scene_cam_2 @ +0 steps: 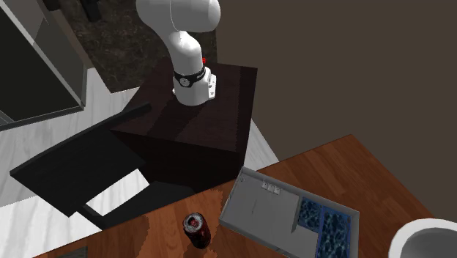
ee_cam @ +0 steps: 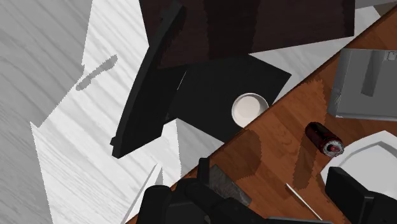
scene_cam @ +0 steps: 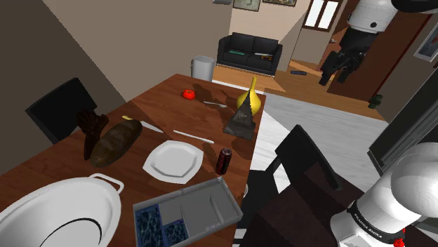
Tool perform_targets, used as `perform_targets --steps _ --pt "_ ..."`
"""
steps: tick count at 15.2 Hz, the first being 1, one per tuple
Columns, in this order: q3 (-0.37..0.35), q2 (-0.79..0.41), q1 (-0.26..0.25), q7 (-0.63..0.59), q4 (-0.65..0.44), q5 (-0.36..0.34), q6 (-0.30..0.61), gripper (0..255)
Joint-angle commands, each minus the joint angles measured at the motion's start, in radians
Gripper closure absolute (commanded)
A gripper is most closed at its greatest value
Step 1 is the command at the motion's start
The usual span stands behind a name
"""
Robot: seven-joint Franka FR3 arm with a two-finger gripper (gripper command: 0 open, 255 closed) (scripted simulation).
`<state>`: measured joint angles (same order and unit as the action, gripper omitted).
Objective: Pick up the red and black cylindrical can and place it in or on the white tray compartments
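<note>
The red and black can (scene_cam: 223,161) stands upright on the brown wooden table, near the edge on the shoulder view's right, beside a white plate (scene_cam: 173,161). The grey compartment tray (scene_cam: 210,203) lies just in front of it, with blue-patterned contents in its left compartments. The can (scene_cam_2: 197,228) and tray (scene_cam_2: 267,205) also appear in the second exterior view. My gripper (scene_cam: 335,76) hangs high above the floor, well away from the table, open and holding nothing. From the wrist, the can (ee_cam: 324,139) is far below, between the tray (ee_cam: 369,83) and the plate (ee_cam: 366,156); the fingers (ee_cam: 353,197) stand apart.
A black chair (scene_cam: 302,158) sits between the stand and the table. A large white bowl (scene_cam: 56,214), a brown loaf-like object (scene_cam: 116,140), a yellow vase (scene_cam: 250,100), a dark pyramid shape (scene_cam: 241,121) and a red fruit (scene_cam: 188,93) are on the table. A small white bowl (ee_cam: 249,108) lies beside the table edge.
</note>
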<state>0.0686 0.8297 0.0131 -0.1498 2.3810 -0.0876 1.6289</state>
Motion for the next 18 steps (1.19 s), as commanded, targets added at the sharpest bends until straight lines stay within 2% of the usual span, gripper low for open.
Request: perform_targets --steps 1,10,18 --pt "0.0 0.0 0.0 0.0 0.0 0.0 0.0 0" --pt "-0.074 -0.148 -0.05 -0.087 0.148 0.054 0.281 0" --pt "-0.144 -0.376 -0.092 -0.161 0.19 0.088 0.542 0"
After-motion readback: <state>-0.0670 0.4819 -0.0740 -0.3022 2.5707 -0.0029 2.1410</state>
